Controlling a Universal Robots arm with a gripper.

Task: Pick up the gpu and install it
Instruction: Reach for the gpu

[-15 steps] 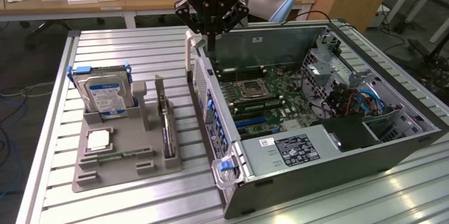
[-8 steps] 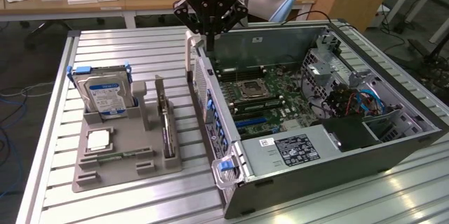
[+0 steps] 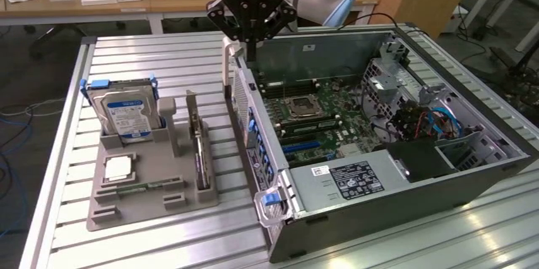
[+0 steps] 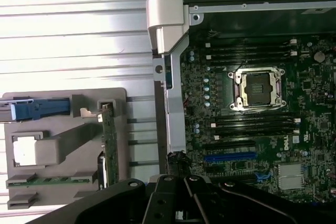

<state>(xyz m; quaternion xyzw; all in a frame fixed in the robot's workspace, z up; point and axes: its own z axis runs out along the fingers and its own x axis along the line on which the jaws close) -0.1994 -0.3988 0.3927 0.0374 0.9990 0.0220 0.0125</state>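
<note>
Exterior and wrist views of a slatted aluminium table (image 3: 151,60) carrying an open black-and-silver tower computer case (image 3: 471,149) and a grey moulded plastic tray (image 3: 151,209).

The black two-fingered gripper (image 3: 250,43) hangs over the far end of the case wall that faces the tray. Its fingers are pressed together and grasp nothing. Whether the tips touch the case edge cannot be told.

The gpu (image 3: 201,155), a thin flat circuit card with a silver metal bracket at its far end, stands on edge in a slot of the tray, on the side nearest the case and well apart from the gripper. In the wrist view the gpu (image 4: 110,140) appears edge-on as a narrow green strip.

In the tray:
- a boxy silver hard drive (image 3: 126,114) with a blue-white label stands upright in blue rails at the far end;
- a small square silver processor chip (image 3: 118,167) lies flat below it;
- a narrow green memory stick (image 3: 139,187) lies nearer the front.

Inside the case, the green motherboard (image 3: 324,133) lies exposed, with a square metal processor socket (image 4: 260,88) and a long blue slot (image 4: 230,157). A grey labelled power supply (image 3: 354,180) sits at the near end.
</note>
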